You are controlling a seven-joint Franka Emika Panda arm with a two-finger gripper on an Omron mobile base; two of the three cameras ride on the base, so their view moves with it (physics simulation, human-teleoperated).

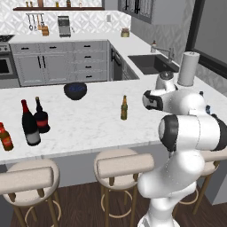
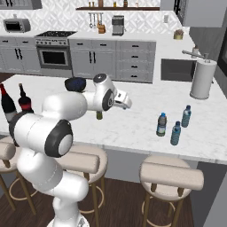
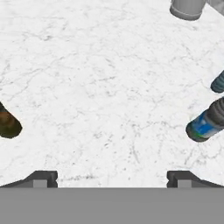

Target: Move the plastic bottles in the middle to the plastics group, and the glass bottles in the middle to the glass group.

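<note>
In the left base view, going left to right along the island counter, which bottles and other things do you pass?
Small orange-red bottle → tall wine bottle → squat red-labelled bottle → dark bowl → amber beer bottle → paper towel roll.

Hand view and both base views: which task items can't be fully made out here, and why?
- Beer bottle, hand view: cut off by the left edge; in the right base view the arm hides all but its base.
- Water bottles, hand view: cut by the right edge.
- Orange-red bottle, left base view: clipped by the left edge.
- Labels: too small to read.
</note>
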